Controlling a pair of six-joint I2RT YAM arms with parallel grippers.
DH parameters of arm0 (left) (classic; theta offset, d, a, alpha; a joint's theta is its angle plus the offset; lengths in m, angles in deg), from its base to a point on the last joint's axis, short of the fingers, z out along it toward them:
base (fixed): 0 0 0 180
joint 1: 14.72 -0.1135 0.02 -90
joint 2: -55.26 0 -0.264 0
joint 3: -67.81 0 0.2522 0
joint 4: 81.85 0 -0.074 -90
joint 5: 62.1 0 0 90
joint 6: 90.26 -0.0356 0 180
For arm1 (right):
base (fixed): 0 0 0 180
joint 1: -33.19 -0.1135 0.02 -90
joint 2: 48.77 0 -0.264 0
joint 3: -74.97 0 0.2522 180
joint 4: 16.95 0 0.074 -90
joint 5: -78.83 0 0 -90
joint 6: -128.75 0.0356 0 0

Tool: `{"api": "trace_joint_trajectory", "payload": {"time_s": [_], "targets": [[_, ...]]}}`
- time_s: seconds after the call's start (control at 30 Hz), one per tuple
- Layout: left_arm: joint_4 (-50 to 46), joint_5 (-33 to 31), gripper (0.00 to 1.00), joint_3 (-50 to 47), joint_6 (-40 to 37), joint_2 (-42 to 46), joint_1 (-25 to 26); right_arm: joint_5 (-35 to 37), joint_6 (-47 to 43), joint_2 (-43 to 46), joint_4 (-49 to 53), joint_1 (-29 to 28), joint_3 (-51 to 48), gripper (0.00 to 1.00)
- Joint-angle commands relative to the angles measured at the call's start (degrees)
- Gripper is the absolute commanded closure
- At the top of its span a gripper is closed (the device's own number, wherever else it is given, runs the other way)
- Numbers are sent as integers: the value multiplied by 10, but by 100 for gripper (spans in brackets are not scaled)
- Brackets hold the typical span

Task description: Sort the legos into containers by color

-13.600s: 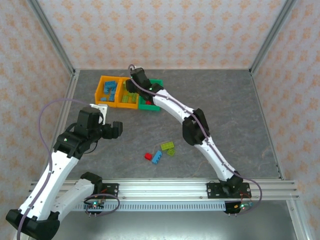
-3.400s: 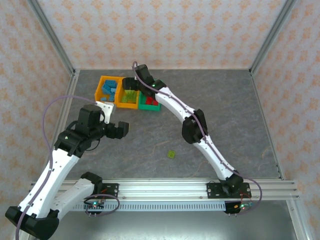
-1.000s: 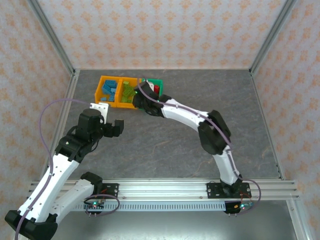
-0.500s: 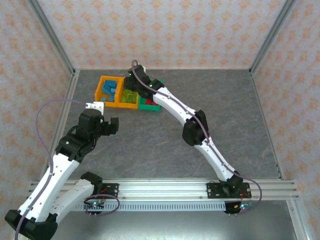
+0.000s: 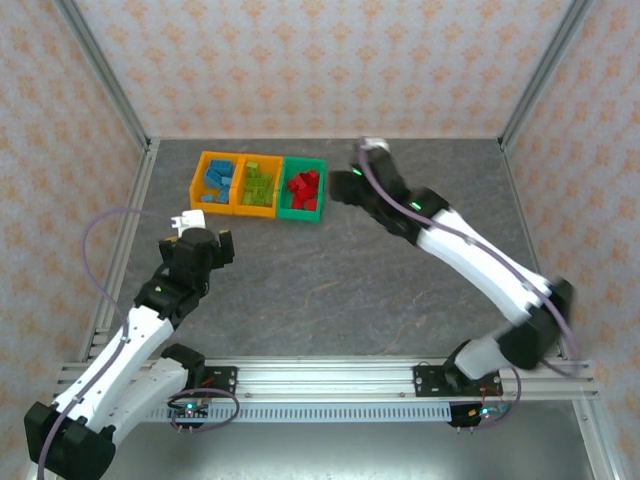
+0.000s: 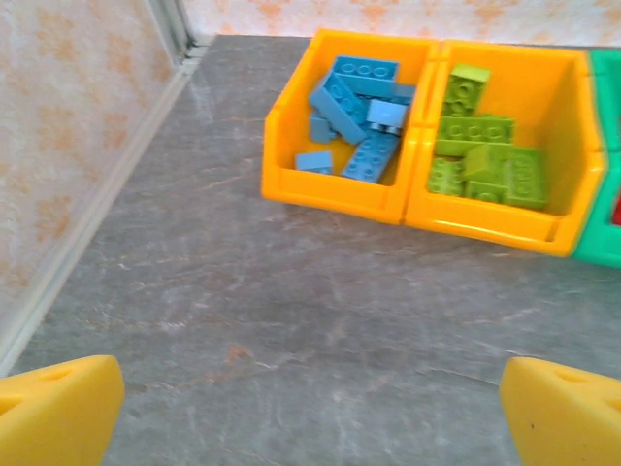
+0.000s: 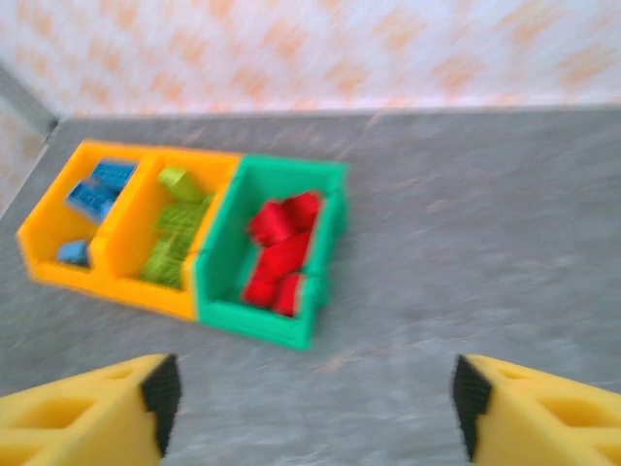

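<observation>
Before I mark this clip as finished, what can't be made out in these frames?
Red legos: motion blur in the right wrist view makes their count unreadable.
Green bin: cut off by the right edge of the left wrist view.
Blue legos and lime legos: piled, upper bricks hide lower ones.
Table beneath the left arm and right arm: covered in the top view, so strays there can't be excluded.

no readable text, labels, numbers — none on anything
</observation>
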Motion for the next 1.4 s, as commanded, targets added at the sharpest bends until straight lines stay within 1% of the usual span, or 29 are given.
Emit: {"api": "trace_joint_trajectory", "payload": {"time_s": [0.0,0.03,0.07,0.1,0.17,0.2,0.23,0.3,0.33,0.37,0.4,0.47,0.5,0.53,0.57,0.6,0.63,0.67,0.7,0.73,0.77,0.8,0.83,0.87,0.97,1.37], "targets": [[169,-91,0,-68,-82,-7,-1,150,-45,134,-55,12,-157,16],[202,-103,0,-88,-87,-17,-3,181,-78,181,-96,19,-217,14],[236,-112,0,-106,-85,-30,-6,192,-125,227,-154,29,-282,12],[262,-114,0,-117,-81,-47,-11,196,-167,259,-212,41,-338,9],[322,-103,0,-129,-80,-94,-25,203,-233,299,-337,84,-452,4],[351,-102,0,-133,-84,-115,-29,206,-235,301,-371,111,-483,2],[390,-95,0,-140,-92,-140,-35,205,-217,294,-374,147,-499,1],[466,-52,0,-153,-103,-184,-63,193,-176,258,-359,218,-505,0],[498,-15,0,-157,-99,-207,-86,187,-158,231,-368,258,-508,0],[532,19,0,-160,-88,-227,-113,165,-153,191,-407,297,-517,1],[546,44,0,-157,-80,-239,-131,144,-146,159,-453,324,-531,1],[619,95,0,-159,-65,-283,-171,74,-120,76,-565,373,-553,1],[631,117,0,-153,-49,-309,-186,57,-114,34,-621,382,-562,1],[658,138,0,-147,-52,-349,-193,52,-122,-6,-681,384,-560,1],[659,173,0,-138,-77,-375,-185,7,-119,-29,-670,389,-545,1],[687,172,0,-127,-96,-409,-173,-9,-125,-65,-681,389,-534,1],[670,182,0,-112,-106,-417,-168,-39,-147,-111,-766,387,-550,1],[591,186,0,-88,-104,-400,-166,-48,-159,-119,-813,381,-570,1],[628,186,0,-97,-109,-410,-166,-47,-152,-93,-745,382,-556,1],[620,185,0,-96,-106,-408,-165,-48,-141,-94,-720,389,-543,1],[609,181,0,-93,-107,-405,-164,-43,-145,-104,-757,388,-552,1],[627,181,0,-98,-109,-410,-163,-44,-145,-99,-747,387,-553,1],[610,180,0,-93,-108,-406,-163,-47,-145,-91,-717,387,-544,1],[625,179,0,-97,-109,-409,-162,-53,-149,-97,-733,387,-546,1],[610,190,0,-91,-112,-407,-163,-59,-151,-96,-728,387,-544,1],[610,190,0,-91,-112,-407,-163,-61,-151,-95,-726,387,-545,1]]}}
